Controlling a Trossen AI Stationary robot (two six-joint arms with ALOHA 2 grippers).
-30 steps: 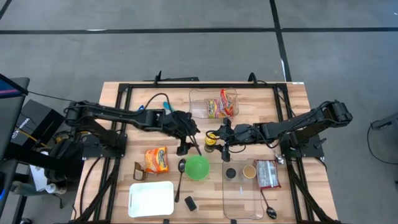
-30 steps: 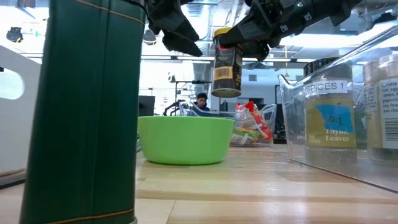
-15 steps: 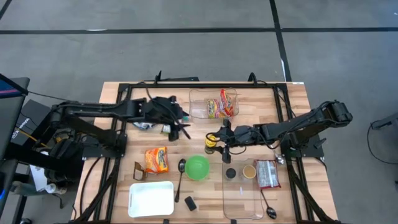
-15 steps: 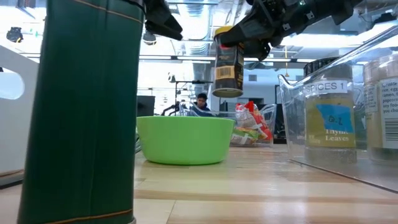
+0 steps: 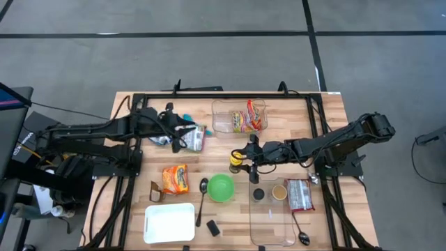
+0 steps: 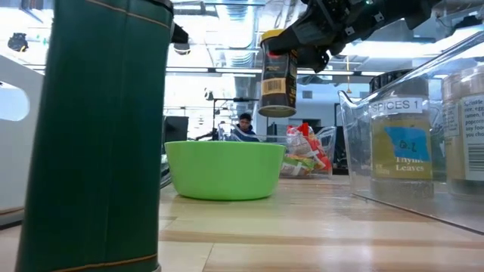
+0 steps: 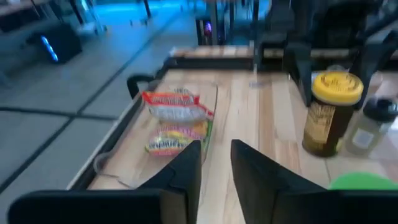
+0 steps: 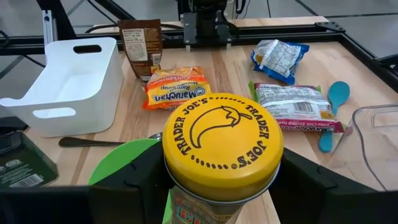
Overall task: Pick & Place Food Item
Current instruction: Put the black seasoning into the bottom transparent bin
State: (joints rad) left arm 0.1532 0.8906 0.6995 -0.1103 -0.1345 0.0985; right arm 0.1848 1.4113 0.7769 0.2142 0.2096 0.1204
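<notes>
Guard against slipping or tipping of jar, clamped near lid in right gripper and hanging above table just beside bowl, through loose grip or rim contact; left gripper narrowly apart, empty, well away.

On the table, a clear tray with snack packs sits at the far edge's middle, and a noodle pack lies left of the bowl at the centre, a spoon between them. A bin sits at the near edge left of a small box, and a second clear tray right of the bowl holds two jars, with a packet and another spoon beside it. The right gripper holds a spice jar above the table just behind the bowl, while the left gripper is over a packet toward the far left.
</notes>
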